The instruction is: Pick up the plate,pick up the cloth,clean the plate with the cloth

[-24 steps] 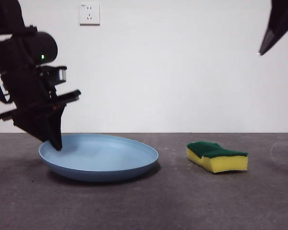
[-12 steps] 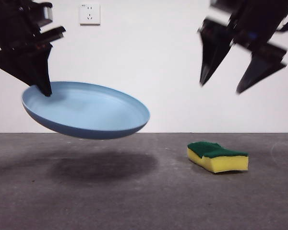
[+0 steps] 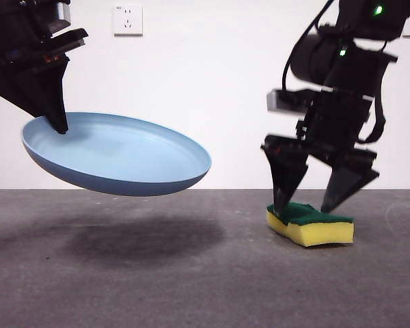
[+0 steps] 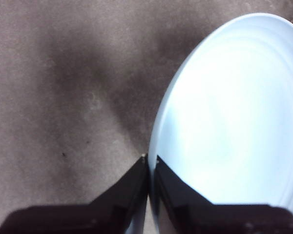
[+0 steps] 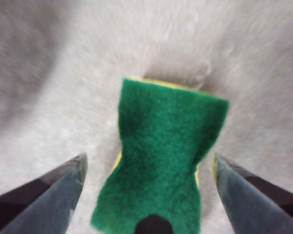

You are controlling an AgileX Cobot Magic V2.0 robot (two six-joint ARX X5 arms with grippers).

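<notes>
- Front view: you see the left gripper (image 3: 58,126) at the upper left, its two black jaws pinched together on the far-left rim of the light-blue plate (image 3: 119,157). The plate hangs clear of the grey table (image 3: 191,287), tilted, its gripped edge higher than its far right edge, and its dark shadow (image 3: 147,239) lies on the table beneath it.
- Front view, right side: you see the right gripper (image 3: 304,205) reaching down from the upper right with its jaws spread wide. The sponge (image 3: 309,223) lies flat on the table, green scouring layer up and yellow foam below. One jaw tip stands at the sponge's left end and the other at its far side; whether either touches it you cannot tell from here. A white wall socket (image 3: 127,20) sits on the wall behind.
- Left wrist view: you see the left gripper (image 4: 150,163) with its jaws closed to a thin slit, the plate's (image 4: 234,122) rim clamped between them, the table well below.
- Right wrist view: the picture is blurred. You see the right gripper (image 5: 149,168) held wide apart, gripping nothing, one jaw on either side of the sponge (image 5: 163,165), whose green face lies between them, apart from both jaws.
</notes>
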